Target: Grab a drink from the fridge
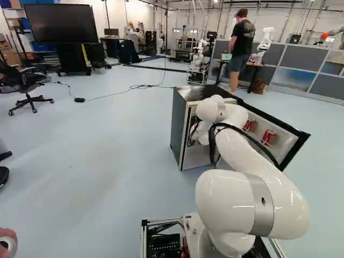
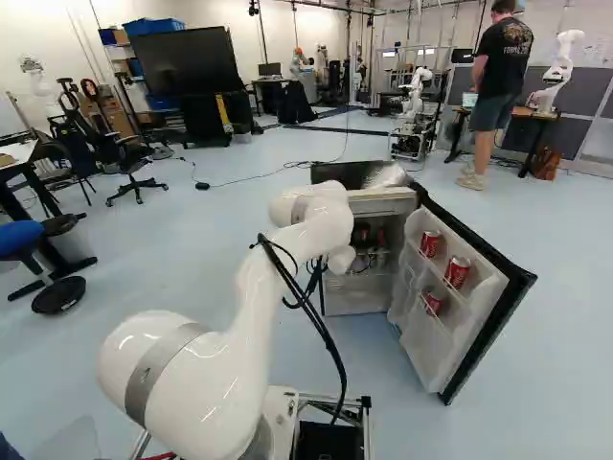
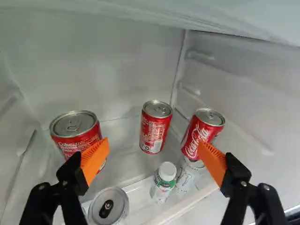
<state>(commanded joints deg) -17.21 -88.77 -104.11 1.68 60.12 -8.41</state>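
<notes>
In the right base view my gripper [image 2: 362, 261] is at the fridge opening, mostly hidden by the wrist. The wrist view has the gripper [image 3: 153, 146] open, nothing gripped. A red can [image 3: 154, 127] stands upright ahead, between the lines of its fingers. Another red can [image 3: 72, 135] is partly behind one orange pad [image 3: 95, 159]; a third [image 3: 201, 133] is partly behind the other pad [image 3: 213, 163]. Closer in are a white-capped bottle [image 3: 162, 183], a silver-topped can [image 3: 108, 206] and a pale can [image 3: 187, 177].
The fridge door [image 2: 484, 307] stands open to the right, with red cans [image 2: 458, 272] in its racks. Shelf lip [image 3: 154, 212] and side walls [image 3: 234, 98] surround the gripper. Farther off are a person beside a table, another robot [image 2: 559, 72], a cable on the floor and an office chair [image 1: 27, 86].
</notes>
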